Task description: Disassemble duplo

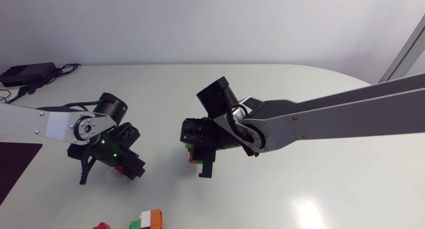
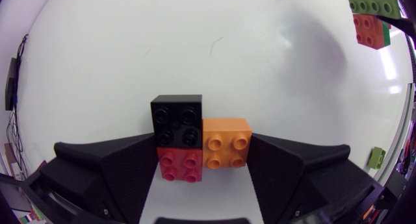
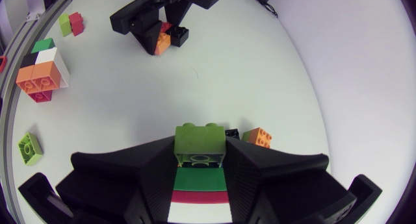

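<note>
Pinched between the broad fingers of the left tool (image 2: 203, 160) is a small brick cluster (image 2: 195, 149): a red brick (image 2: 180, 165) against one finger, an orange brick (image 2: 226, 143) against the other, and a black brick (image 2: 176, 119) sticking out ahead of the tips. Elsewhere, apart from it, the right tool (image 3: 200, 156) is pressed onto a brick stack (image 3: 200, 175) from both sides, with a lime brick (image 3: 199, 141) on top and green and red layers below. That stack hangs clear of the worktop. A loose orange brick (image 3: 258, 137) lies just beyond one of its fingers. Neither clump looks pulled apart, so the job seems early. On the left cluster the black brick looks easiest to free, since it alone sits outside the grip. Hold red and orange firmly, take black by its free sides, and peel it off with a tilt rather than a straight tug, so the studs release one row at a time and nothing jumps away.
</note>
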Motion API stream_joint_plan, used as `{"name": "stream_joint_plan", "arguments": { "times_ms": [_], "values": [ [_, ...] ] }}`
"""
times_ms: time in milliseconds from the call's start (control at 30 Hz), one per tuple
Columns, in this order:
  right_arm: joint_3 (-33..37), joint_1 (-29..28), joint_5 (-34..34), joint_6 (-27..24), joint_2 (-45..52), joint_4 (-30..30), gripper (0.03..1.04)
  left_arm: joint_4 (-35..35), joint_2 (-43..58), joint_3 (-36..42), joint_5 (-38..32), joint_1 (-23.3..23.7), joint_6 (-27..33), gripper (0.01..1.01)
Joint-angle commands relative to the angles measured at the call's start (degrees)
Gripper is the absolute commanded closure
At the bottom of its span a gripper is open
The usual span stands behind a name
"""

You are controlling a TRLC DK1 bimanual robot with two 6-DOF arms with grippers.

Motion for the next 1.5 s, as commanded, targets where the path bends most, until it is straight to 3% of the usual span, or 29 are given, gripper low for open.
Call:
{"name": "stream_joint_plan", "arguments": {
  "times_ms": [0, 100, 133, 233, 633, 733, 967, 1100, 1233, 1300, 1400, 1467],
  "values": [
    [0.3, 0.5, 0.7, 0.3, -0.4, 0.6, 0.70, -0.5, 2.6, 1.2, -0.6, 0.8, -1.0, 0.457],
    [0.2, 0.5, 0.7, 0.3, -0.6, 0.6, 0.70, -0.5, 3.3, 1.6, -0.7, 1.5, -2.0, 0.444],
    [0.2, 0.5, 0.7, 0.3, -0.6, 0.7, 0.70, -0.5, 3.4, 1.7, -0.6, 1.8, -2.2, 0.398],
    [0.0, 0.5, 0.8, 0.3, -0.6, 1.3, 0.69, -0.5, 3.9, 1.8, -0.6, 2.3, -2.2, 0.049],
    [-0.7, 0.1, 0.4, 1.2, -2.4, 2.8, 0.69, 4.6, -1.6, 1.3, -0.5, 6.6, -4.0, 0.041],
    [-0.1, -1.2, -4.5, 4.3, -4.5, 2.1, 0.69, 7.8, -7.9, -0.7, 0.6, 6.5, -4.2, 0.043],
    [3.7, -7.7, -24.7, 15.0, -8.9, -4.0, 0.69, 15.0, -22.5, -6.1, 4.7, 3.1, -4.2, 0.044],
    [4.9, -9.0, -29.9, 18.8, -9.5, -4.6, 0.69, 20.7, -31.4, -10.8, 7.1, 0.1, -4.2, 0.049],
    [5.6, -10.6, -34.9, 22.6, -10.2, -4.1, 0.69, 20.8, -37.5, -12.9, 18.7, -0.7, -6.0, 0.056],
    [4.8, -10.7, -35.2, 23.3, -11.1, -2.6, 0.69, 20.2, -38.2, -12.8, 28.9, 1.7, -8.5, 0.056],
    [2.0, -10.3, -34.8, 25.7, -12.5, 3.6, 0.69, 19.7, -37.7, -12.4, 43.0, 6.9, -12.2, 0.056],
    [0.9, -10.0, -34.3, 28.1, -12.6, 8.0, 0.69, 19.1, -37.2, -12.1, 47.6, 7.9, -13.0, 0.057]
  ]
}}
